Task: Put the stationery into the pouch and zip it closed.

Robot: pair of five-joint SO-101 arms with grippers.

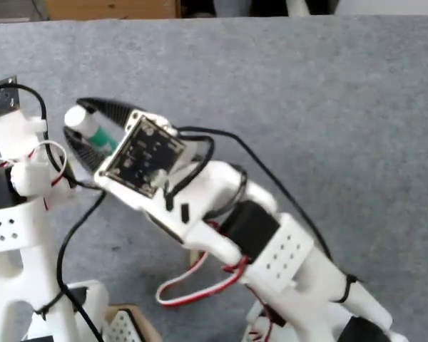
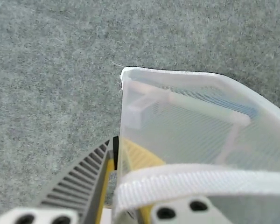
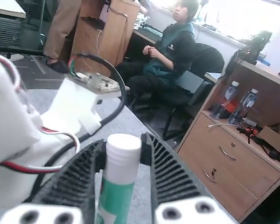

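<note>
A glue stick (image 3: 117, 184) with a white cap and green body stands upright between the black fingers of my right gripper (image 3: 123, 142), which is shut on it. From above, the glue stick (image 1: 85, 125) and right gripper (image 1: 74, 120) sit at the left of the table, close to the left arm (image 1: 14, 185). My left gripper (image 2: 117, 156) is shut on the edge of a translucent mesh pouch (image 2: 186, 135) by its white zipper band (image 2: 200, 182). A white pen-like item (image 2: 186, 100) and something blue lie inside the pouch. The right arm hides the pouch from above.
The table is covered in grey felt (image 1: 328, 92). The right arm's camera board (image 1: 139, 153) and loose black and red cables (image 1: 192, 281) hang over the left middle. A brown box corner (image 1: 132, 320) sits at the near edge. The table's far edge (image 1: 221, 17) runs along the back.
</note>
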